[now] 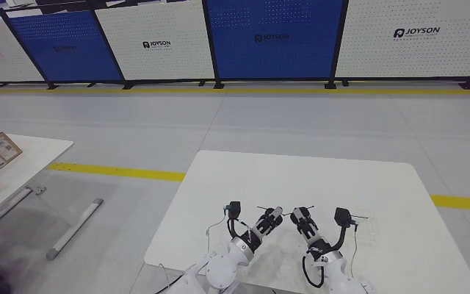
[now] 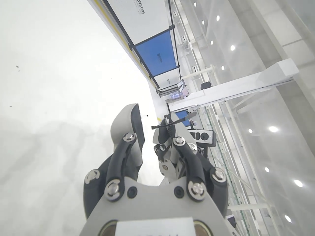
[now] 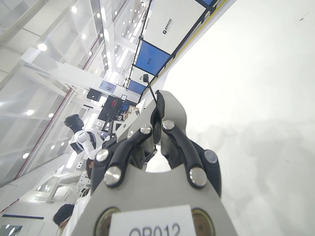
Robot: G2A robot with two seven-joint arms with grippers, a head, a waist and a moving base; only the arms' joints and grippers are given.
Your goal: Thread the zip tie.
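White table [image 1: 308, 176] is seen across the lower middle of the top view. Near its bottom edge the left gripper [image 1: 272, 215] and right gripper [image 1: 298, 214] are set close side by side. The left jaws are spread apart. The right jaws are pinched on the thin black zip tie [image 3: 150, 88], its head sticking out beyond the fingertips.

left gripper [image 1: 275, 214] and right gripper [image 1: 298, 214] side by side above the tabletop [image 1: 308, 176] close to its near edge (left one nearer the left edge), zip tie [image 3: 150, 88] pinched in the right gripper, poking out past its fingertips
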